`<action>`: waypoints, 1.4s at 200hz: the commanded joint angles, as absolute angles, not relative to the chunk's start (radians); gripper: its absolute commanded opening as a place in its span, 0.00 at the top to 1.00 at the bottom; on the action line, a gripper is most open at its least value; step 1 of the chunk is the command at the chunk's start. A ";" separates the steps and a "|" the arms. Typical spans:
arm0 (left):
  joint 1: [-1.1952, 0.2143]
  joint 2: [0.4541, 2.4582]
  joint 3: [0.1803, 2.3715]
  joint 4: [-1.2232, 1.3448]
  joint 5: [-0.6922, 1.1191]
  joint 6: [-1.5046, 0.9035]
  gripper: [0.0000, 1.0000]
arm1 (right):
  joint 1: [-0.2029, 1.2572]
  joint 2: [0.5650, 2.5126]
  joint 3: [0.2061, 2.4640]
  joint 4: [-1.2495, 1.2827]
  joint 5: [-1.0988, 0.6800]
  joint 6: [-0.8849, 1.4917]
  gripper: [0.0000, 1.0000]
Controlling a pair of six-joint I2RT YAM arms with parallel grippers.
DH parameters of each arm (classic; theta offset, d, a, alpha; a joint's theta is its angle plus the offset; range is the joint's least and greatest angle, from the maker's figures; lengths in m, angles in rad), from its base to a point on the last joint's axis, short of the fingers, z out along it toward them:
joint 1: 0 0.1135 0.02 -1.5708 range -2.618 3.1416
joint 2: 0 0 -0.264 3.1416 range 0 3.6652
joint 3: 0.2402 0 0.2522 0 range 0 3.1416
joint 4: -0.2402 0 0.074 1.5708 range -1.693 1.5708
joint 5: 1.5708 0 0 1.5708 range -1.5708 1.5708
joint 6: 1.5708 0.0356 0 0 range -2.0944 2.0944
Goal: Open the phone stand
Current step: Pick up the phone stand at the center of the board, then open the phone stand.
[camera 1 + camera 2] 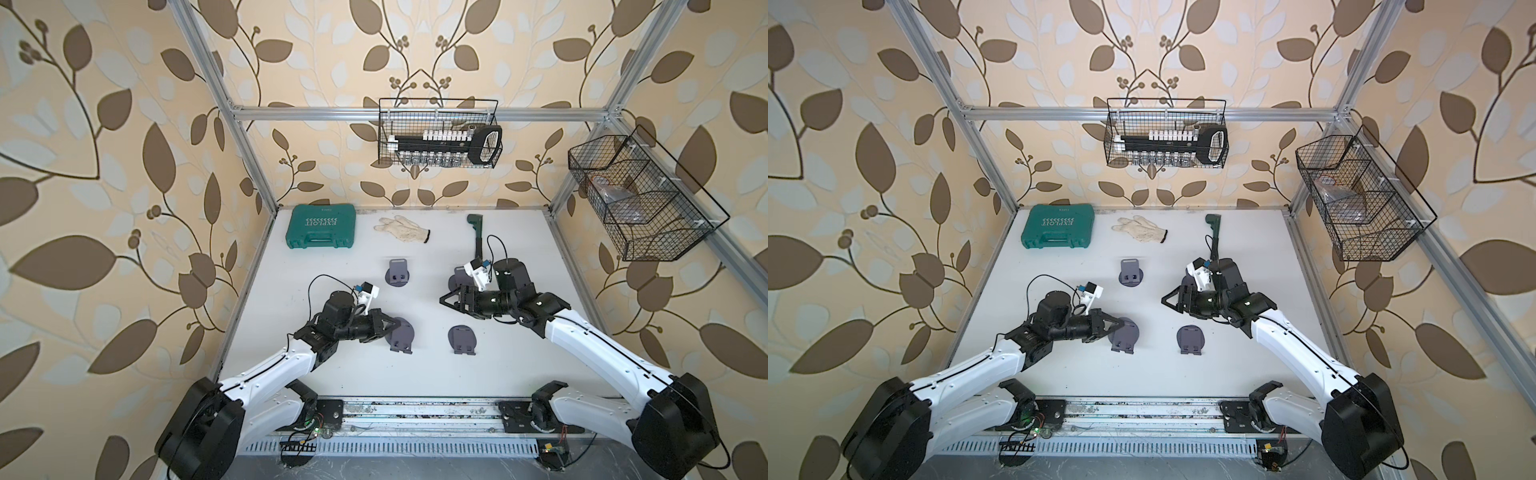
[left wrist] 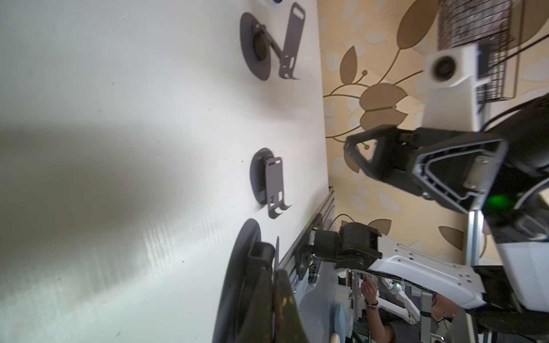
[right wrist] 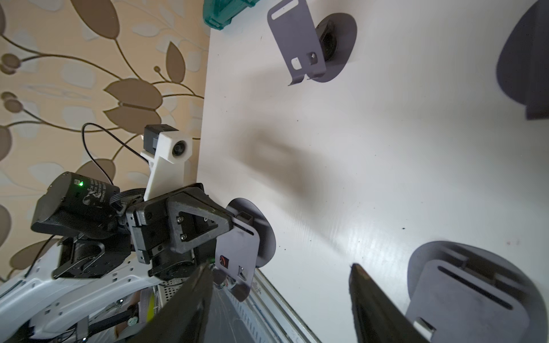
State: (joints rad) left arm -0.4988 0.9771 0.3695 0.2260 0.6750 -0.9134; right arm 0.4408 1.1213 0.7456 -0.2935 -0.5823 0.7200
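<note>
Several dark grey phone stands lie on the white table (image 1: 519, 365). My left gripper (image 1: 392, 323) (image 1: 1119, 322) (image 2: 274, 276) is shut on the top edge of the thin plate of the front-left phone stand (image 1: 402, 336) (image 1: 1125, 334) (image 2: 234, 267) (image 3: 237, 252). That plate is lifted a little off its round base. My right gripper (image 1: 444, 300) (image 1: 1165, 300) (image 3: 282, 276) hangs open above the table with nothing between its fingers. A folded stand (image 1: 462, 338) (image 3: 469, 291) lies in front of it, and another stand (image 1: 457, 276) is partly hidden behind it.
An unfolded stand (image 1: 397, 272) (image 3: 309, 44) stands mid-table. At the back lie a green tool case (image 1: 322, 226), a white glove (image 1: 403, 228) and a green-handled tool (image 1: 476, 232). Wire baskets (image 1: 440, 133) (image 1: 640, 199) hang on the frame. A metal rail (image 1: 415, 415) runs along the front.
</note>
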 commanded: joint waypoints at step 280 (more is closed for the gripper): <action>-0.485 0.795 0.445 0.445 0.741 -1.254 1.00 | 0.688 1.281 0.652 0.347 -0.712 0.983 0.73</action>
State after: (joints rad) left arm -0.4889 0.8150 0.4061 0.3485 0.7025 -1.2594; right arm 0.6724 1.2594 0.6167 0.3347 -0.7078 0.9871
